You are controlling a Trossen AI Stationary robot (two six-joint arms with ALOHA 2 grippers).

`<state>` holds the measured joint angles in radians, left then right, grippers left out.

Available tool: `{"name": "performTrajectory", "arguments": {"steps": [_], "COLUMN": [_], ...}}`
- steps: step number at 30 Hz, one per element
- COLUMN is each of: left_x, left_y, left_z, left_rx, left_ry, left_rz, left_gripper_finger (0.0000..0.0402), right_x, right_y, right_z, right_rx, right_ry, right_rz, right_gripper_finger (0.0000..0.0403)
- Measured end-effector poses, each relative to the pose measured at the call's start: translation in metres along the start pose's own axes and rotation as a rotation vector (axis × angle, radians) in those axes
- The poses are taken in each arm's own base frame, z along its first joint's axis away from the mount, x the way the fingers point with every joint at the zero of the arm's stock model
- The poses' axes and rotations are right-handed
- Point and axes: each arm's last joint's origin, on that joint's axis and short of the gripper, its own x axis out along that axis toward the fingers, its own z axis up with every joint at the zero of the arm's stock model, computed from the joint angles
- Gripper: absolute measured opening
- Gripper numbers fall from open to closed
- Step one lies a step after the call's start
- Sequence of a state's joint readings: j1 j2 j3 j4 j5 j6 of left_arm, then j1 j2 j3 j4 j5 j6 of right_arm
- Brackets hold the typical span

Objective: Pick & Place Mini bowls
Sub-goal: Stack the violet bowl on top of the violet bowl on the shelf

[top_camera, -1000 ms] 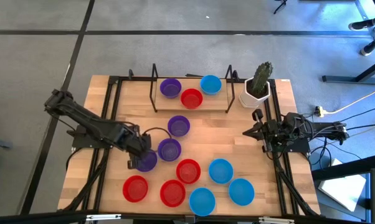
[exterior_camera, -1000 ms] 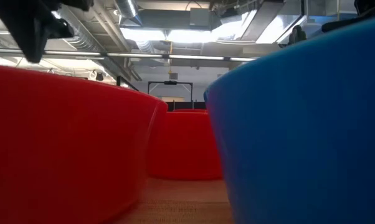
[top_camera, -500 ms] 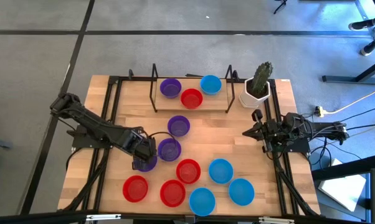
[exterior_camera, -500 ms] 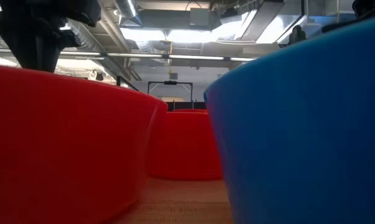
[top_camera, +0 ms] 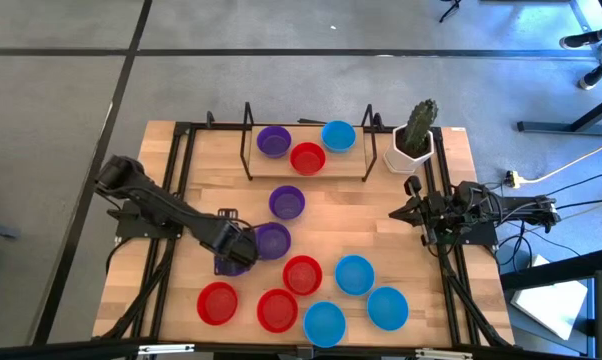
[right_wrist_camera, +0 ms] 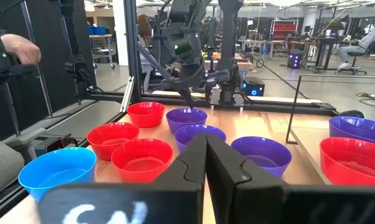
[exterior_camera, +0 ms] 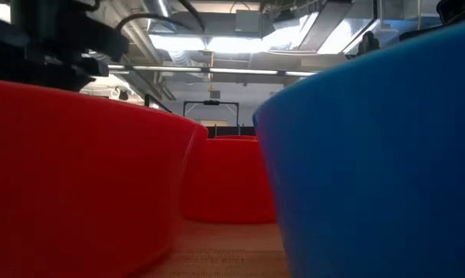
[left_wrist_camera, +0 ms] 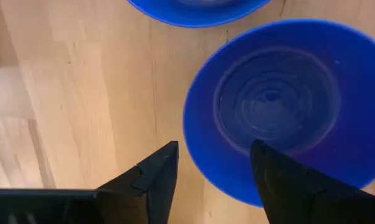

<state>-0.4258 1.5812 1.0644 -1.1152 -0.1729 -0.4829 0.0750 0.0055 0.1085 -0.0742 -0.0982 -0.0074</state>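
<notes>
Left gripper (left_wrist_camera: 215, 171) fingers spread wide, straddling the near rim of a purple mini bowl (left_wrist_camera: 281, 106) on the table; rim sits between them, ungripped. Likely light, stiff, slick plastic: pinch the rim wall. Far off, right gripper (top_camera: 409, 212) closed, empty.

Glossy plastic mini bowls (top_camera: 303, 274), pale wood table (top_camera: 351, 205)

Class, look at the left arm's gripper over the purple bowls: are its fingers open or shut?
Open. In the left wrist view the left gripper shows two fingers spread apart, straddling the near rim of a purple bowl, not clamping it.
</notes>
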Motion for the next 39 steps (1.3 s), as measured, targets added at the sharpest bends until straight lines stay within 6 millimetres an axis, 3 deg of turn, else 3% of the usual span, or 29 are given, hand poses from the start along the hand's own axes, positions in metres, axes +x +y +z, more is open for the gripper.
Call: {"name": "performTrajectory", "arguments": {"steps": [6, 16, 28, 39], "left_x": [0.018, 0.045, 0.027, 0.025], "left_y": [0.002, 0.013, 0.000, -0.004], "left_z": [0.006, -0.003, -0.002, -0.004], "left_rx": [0.013, -0.022, -0.055, -0.066], "left_ry": [-0.029, 0.007, -0.073, -0.077], "left_rz": [-0.043, -0.050, -0.091, -0.086], "left_gripper_finger": [0.0190, 0.0189, 0.0190, 0.0192], "right_x": [0.000, 0.000, 0.000, 0.000], "right_y": [0.000, 0.000, 0.000, 0.000], "right_z": [0.000, -0.001, -0.001, -0.001], "right_rx": [0.002, 0.001, 0.001, 0.000], "right_ry": [0.000, 0.006, 0.006, 0.006], "right_rz": [0.000, 0.000, 0.000, 0.000], "right_gripper_finger": [0.0012, 0.0012, 0.0012, 0.0012]}}
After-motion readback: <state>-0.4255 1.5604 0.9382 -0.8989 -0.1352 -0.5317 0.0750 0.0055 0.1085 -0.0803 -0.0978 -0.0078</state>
